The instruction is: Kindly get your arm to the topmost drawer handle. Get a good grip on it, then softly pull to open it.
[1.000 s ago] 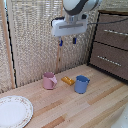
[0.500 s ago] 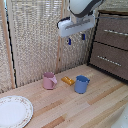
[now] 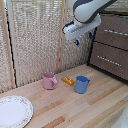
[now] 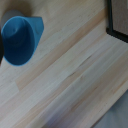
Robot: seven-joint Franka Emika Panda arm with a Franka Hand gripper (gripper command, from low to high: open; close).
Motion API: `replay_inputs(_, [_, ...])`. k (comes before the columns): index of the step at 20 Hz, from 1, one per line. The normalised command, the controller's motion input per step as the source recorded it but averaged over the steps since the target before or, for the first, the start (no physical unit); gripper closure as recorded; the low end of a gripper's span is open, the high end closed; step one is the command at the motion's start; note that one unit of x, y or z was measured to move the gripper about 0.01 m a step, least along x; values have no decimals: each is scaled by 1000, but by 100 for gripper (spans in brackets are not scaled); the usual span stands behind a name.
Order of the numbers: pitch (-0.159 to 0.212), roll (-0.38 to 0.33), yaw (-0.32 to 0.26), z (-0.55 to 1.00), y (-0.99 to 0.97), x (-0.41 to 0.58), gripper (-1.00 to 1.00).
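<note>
My white arm reaches in from the top of the exterior view. Its gripper hangs in the air with its blue-tipped fingers apart and nothing between them. The topmost drawer handle, a slim silver bar on a dark brown drawer front, lies to the exterior view's right of the gripper, a gap away and at about the same height. A second drawer with a matching silver bar sits below it. The wrist view shows a dark sliver of a finger at its left edge and no handle.
A blue cup, a pink mug and a small yellow object stand on the wooden table. A white plate lies at the front left. A woven screen stands behind. The cabinet corner shows in the wrist view.
The arm and gripper have moved toward the exterior view's right, closer to the drawers. Nothing on the table has moved.
</note>
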Motion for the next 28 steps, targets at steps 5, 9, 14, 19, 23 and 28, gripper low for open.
replay_inputs(5, [0, -375, 181, -142, -80, -12, -100])
replay_inputs(9, [0, -375, 177, -152, -89, -5, -100])
replay_inputs(14, [-14, -375, 138, -139, -189, 0, -100])
replay_inputs(19, [-29, -318, 100, 2, -361, -10, -100])
replay_inputs(23, [0, -287, 20, 85, -601, -36, -100])
replay_inputs(28, [0, -276, 0, 64, -692, -1, -100])
